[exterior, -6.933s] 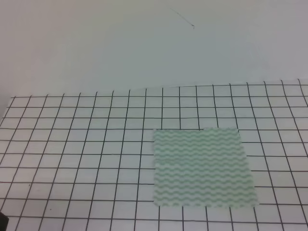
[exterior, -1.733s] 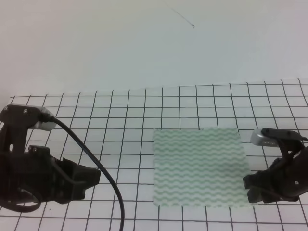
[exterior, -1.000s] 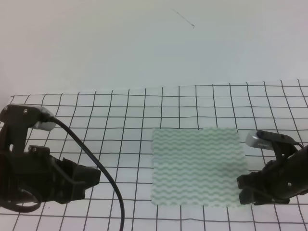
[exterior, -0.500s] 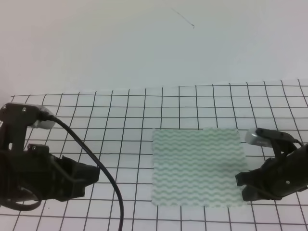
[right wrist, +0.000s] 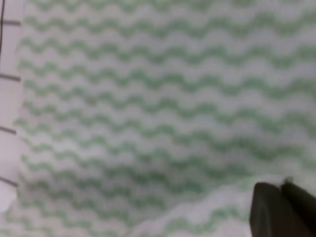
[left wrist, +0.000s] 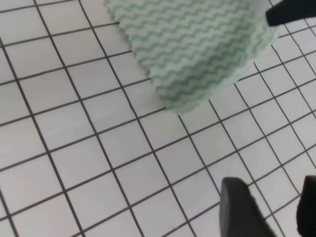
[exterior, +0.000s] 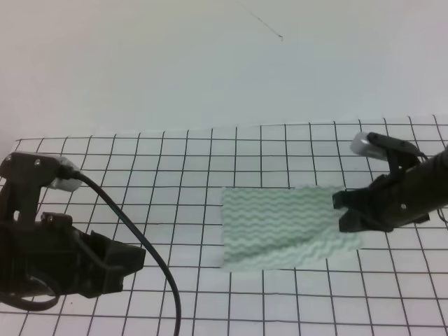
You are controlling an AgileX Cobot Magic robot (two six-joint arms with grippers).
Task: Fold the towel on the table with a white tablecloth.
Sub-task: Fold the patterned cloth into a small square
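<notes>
The pale green wavy-striped towel (exterior: 276, 224) lies on the white tablecloth (exterior: 140, 182) with black grid lines, which covers the table, right of centre. Its front right corner is lifted and pulled toward the back. My right gripper (exterior: 343, 213) is shut on that corner; in the right wrist view the towel (right wrist: 148, 98) fills the frame and the closed fingers (right wrist: 281, 190) pinch its edge. My left gripper (exterior: 133, 262) hovers open and empty at the front left, well apart from the towel. In the left wrist view its tips (left wrist: 271, 185) sit below the towel's near corner (left wrist: 187, 44).
A black cable (exterior: 154, 259) loops from the left arm down to the front edge. A plain white wall (exterior: 210, 70) rises behind the table's far edge. Gridded cloth (left wrist: 74, 123) stretches left of and in front of the towel.
My right gripper has risen and moved toward the back with the towel's front right corner, lifting the near edge off the cloth. The left arm has barely moved.
</notes>
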